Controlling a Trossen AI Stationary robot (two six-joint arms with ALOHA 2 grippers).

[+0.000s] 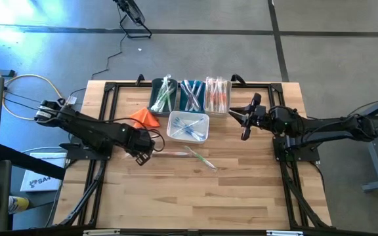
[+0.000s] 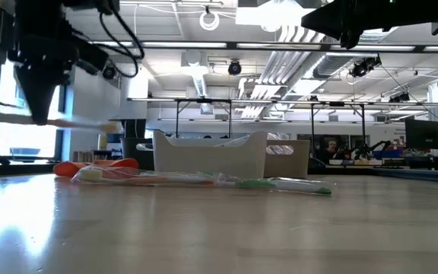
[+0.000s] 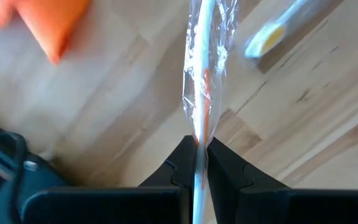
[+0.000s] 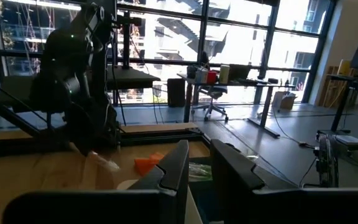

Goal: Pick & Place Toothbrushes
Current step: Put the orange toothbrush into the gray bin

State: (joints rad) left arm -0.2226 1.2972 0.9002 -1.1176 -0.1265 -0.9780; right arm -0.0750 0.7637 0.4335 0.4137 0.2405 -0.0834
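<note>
One wrapped toothbrush [image 3: 202,81] sits pinched between the closed fingers of our left gripper [image 1: 143,156], which in the high view hangs over the table [image 1: 241,196] near the orange cloth [image 1: 144,117]. In the low view, more toothbrushes [image 2: 204,180] lie loose on the wood. Our right gripper [image 4: 194,171], narrow and holding nothing, waits beside the bins [image 1: 190,96]. We judge the carry comes next, to the bin of matching colour.

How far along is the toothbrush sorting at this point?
Done: three bins hold sorted toothbrushes. In hand: left gripper is shut on a wrapped toothbrush. Left: a green toothbrush on the table, plus several in the clear tray. Right gripper waits.
</note>
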